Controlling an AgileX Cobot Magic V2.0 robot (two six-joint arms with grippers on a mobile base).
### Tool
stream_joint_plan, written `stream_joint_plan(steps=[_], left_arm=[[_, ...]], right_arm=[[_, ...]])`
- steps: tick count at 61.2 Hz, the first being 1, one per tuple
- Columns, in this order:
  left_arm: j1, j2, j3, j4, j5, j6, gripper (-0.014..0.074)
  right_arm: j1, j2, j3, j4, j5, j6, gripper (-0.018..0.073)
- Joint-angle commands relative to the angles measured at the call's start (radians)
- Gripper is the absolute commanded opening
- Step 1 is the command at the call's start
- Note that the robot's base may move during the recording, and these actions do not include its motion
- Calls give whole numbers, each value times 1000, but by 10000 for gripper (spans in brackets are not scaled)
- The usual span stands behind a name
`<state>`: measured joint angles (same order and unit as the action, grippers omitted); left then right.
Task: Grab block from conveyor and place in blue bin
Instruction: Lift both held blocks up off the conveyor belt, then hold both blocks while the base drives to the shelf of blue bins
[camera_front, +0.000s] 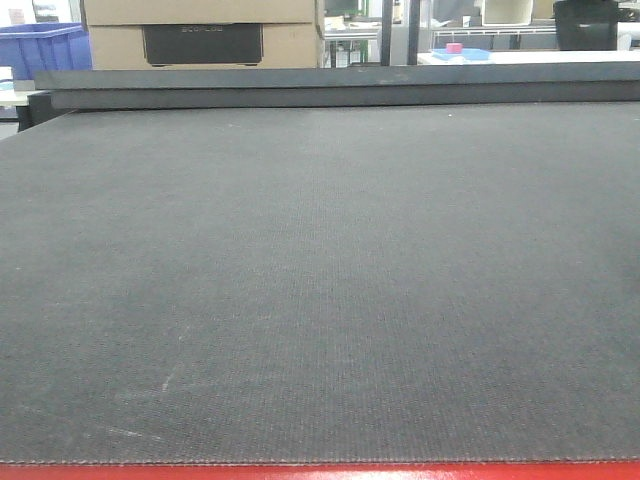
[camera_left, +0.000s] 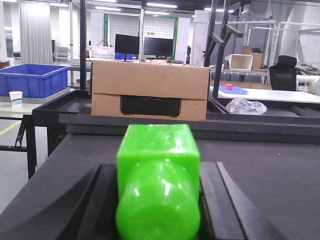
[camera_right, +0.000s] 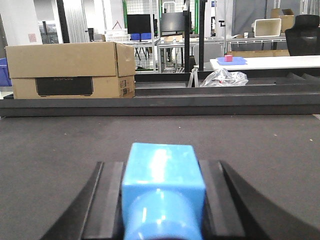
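Okay, text first. The cardboard box (camera_left: 150, 90) at 12, behind the conveyor (camera_front: 320, 280), carries a dark panel (camera_left: 150, 105) with faint lettering. I read it as "ECOFLOW", low confidence. The small print on the box side in the right wrist view is too small to read.

Left gripper (camera_left: 159, 172): fingers (camera_left: 107, 192) are clamped on both flanks of a green block (camera_left: 156, 150), and I see no gap. The block sits dead centre between them, cube end out toward 12, round end toward the camera at 6. It's low over the belt; I can't tell if it touches.

Right gripper (camera_right: 161, 175): closed the same way on a blue block (camera_right: 161, 162), cube end at 12, round end at 6, belt underneath.

Containers:
- The blue bin (camera_left: 32, 80) is at 10 from the left wrist, off the belt and well apart from both blocks. Its wall hides the inside.
- A paper cup (camera_left: 16, 97) stands just beside the bin.
- A blue tray (camera_left: 235, 90) at 1 on a white table (camera_left: 280, 95) holds a pink cube (camera_left: 229, 87).
- A crumpled plastic bag (camera_left: 245, 106) lies near the tray.

In the front view, the red frame edge (camera_front: 320, 472) runs along 6.
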<state>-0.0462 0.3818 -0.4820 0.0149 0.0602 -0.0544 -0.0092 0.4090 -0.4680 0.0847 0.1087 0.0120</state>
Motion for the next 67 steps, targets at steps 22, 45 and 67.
stream_joint_plan(steps=[22, 45, 67], left_arm=[[0, -8, 1, -4, -25, 2, -111], [0, -8, 1, -4, -25, 2, -111], [0, -8, 1, -4, -25, 2, -111]], right_arm=[[-2, -5, 3, 2, -22, -4, -155], [-2, -5, 3, 2, -22, -4, -155], [-2, -5, 3, 2, -22, -4, -155]])
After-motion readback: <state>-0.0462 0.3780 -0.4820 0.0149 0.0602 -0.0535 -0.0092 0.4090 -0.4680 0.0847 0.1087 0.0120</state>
